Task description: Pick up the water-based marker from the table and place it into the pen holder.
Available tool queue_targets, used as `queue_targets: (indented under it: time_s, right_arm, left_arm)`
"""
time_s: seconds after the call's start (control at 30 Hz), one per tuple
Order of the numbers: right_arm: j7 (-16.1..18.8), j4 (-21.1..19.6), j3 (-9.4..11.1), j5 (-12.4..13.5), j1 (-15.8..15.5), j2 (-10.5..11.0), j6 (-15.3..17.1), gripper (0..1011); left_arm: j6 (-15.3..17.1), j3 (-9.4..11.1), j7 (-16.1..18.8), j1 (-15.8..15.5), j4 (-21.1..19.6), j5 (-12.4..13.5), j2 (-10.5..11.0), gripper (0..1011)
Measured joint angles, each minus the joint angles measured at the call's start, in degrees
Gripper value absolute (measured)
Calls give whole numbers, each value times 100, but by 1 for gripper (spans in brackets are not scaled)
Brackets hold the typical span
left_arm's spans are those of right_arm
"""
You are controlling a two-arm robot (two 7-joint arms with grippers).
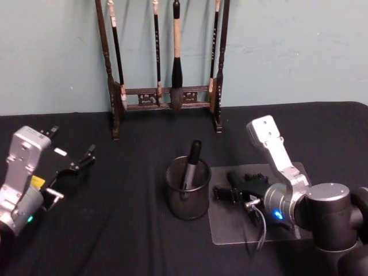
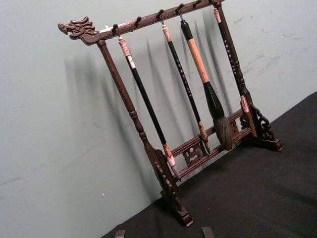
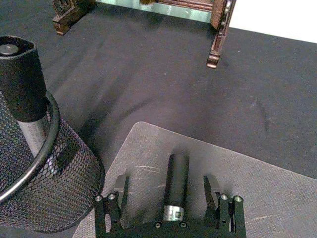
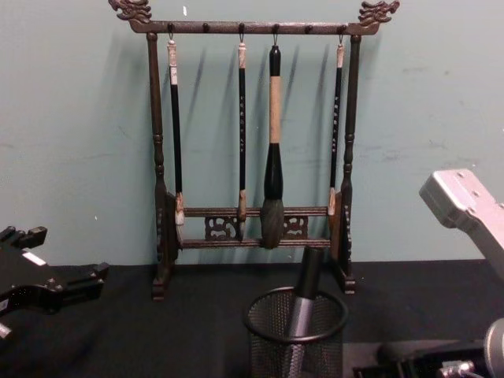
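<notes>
A black wire-mesh pen holder (image 1: 187, 190) stands mid-table, and a water-based marker (image 1: 190, 165) with a black cap and grey barrel leans upright inside it; the chest view shows both, the pen holder (image 4: 295, 340) and the marker (image 4: 302, 303). Just right of the holder, my right gripper (image 3: 166, 179) is low over the greyer patch (image 1: 230, 230) and open. Between its fingers (image 3: 211, 188) lies another black-capped marker (image 3: 176, 181), with a gap on each side. At the table's left, my left gripper (image 1: 72, 146) hangs open and holds nothing.
A tall dark wooden rack (image 1: 167, 100) hung with several calligraphy brushes stands at the back against the green wall, also in the chest view (image 4: 252, 228). Black cloth (image 1: 115, 236) covers the table between the left arm and the holder.
</notes>
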Motion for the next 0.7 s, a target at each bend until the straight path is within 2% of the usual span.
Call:
queue_targets:
  time_s: [0.33,0.7]
  right_arm:
    - [139,88,48,-133,34,-44,-33,1000]
    - [135,85,47,-131,34,-42,-34,1000]
  left_arm:
    - [0,0,0,0,0,0,0,1001]
    - [0,0,0,0,0,0,0,1001]
